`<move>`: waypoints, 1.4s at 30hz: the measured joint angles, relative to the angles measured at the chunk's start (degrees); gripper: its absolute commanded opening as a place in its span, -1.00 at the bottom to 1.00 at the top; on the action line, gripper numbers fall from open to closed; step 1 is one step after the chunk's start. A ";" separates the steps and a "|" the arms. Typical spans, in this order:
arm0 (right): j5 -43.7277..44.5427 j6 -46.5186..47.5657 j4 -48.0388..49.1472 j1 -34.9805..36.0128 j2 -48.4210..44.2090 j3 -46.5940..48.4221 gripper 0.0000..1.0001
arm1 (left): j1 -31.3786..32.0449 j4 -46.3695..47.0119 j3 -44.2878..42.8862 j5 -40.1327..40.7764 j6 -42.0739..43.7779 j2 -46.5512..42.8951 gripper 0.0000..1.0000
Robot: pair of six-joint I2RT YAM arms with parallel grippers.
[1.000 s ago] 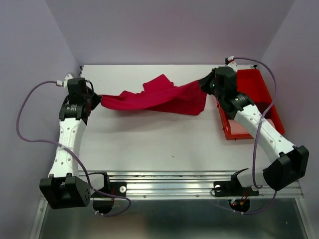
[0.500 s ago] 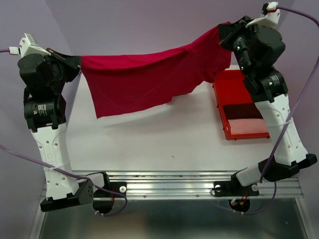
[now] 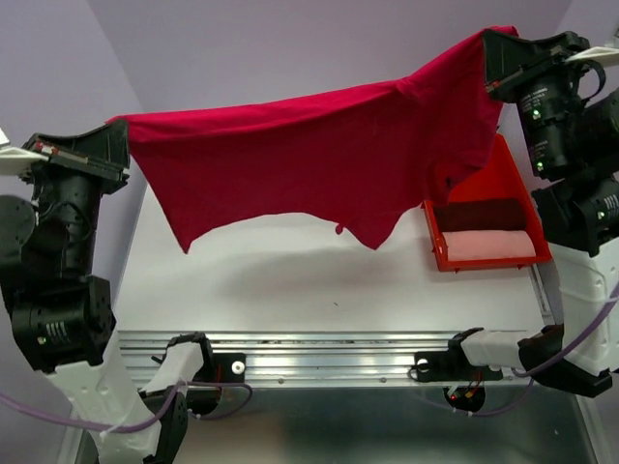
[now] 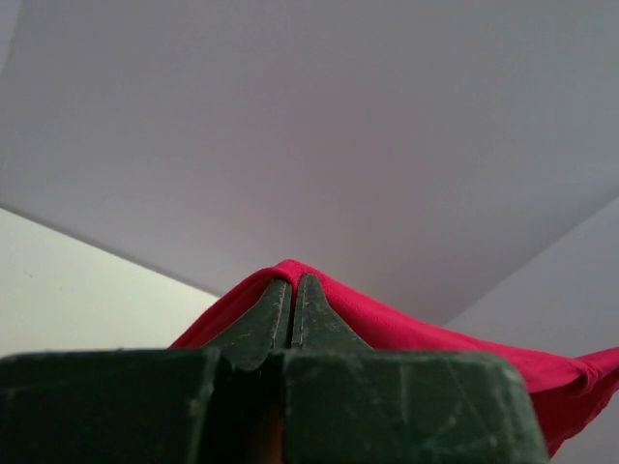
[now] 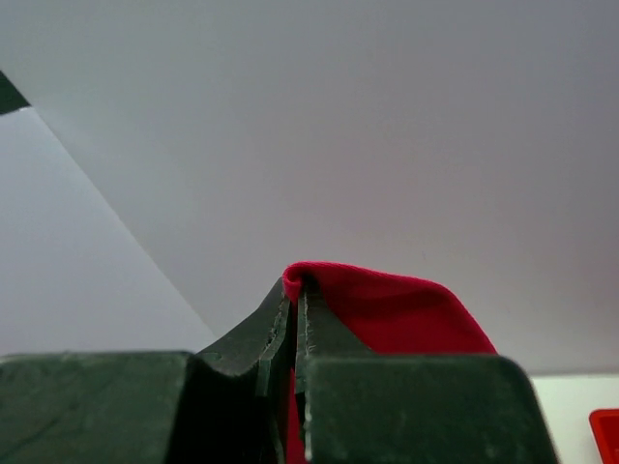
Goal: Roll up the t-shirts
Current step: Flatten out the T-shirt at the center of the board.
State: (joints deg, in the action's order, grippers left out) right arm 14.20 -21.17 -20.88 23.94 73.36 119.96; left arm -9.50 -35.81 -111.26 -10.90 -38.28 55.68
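Note:
A crimson-red t-shirt (image 3: 309,155) hangs spread in the air high above the white table (image 3: 329,280), stretched between my two grippers. My left gripper (image 3: 124,135) is shut on its left corner; the cloth (image 4: 406,324) drapes over the closed fingertips in the left wrist view. My right gripper (image 3: 491,43) is shut on its right corner, higher up; red cloth (image 5: 387,309) wraps its tips in the right wrist view. A dark maroon t-shirt (image 3: 482,214) and a pale pink t-shirt (image 3: 488,246) lie rolled in the red tray (image 3: 506,164).
The red plastic tray stands at the table's right side, partly behind the hanging shirt. Lilac walls (image 3: 290,48) enclose the back and sides. A metal rail (image 3: 329,356) runs along the near edge between the arm bases.
Both grippers have lifted the red shirt higher and moved up and apart. The shirt now hangs spread out well above the surface.

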 measured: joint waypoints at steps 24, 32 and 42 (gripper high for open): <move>-5.38 1.51 5.03 0.00 15.10 -9.51 -0.99 | 0.07 -0.90 40.41 14.47 -0.09 -5.75 -1.00; -8.72 3.65 4.81 -0.74 43.63 -8.52 -0.99 | -0.42 6.25 51.78 18.16 0.11 9.55 -1.00; -13.53 1.49 8.09 -3.74 65.90 5.22 -0.99 | -3.13 12.11 49.05 20.15 0.70 30.82 -1.00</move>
State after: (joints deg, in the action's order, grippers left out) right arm 0.67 -19.68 -12.80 20.21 139.26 125.19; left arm -12.62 -23.70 -62.22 9.26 -37.58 86.50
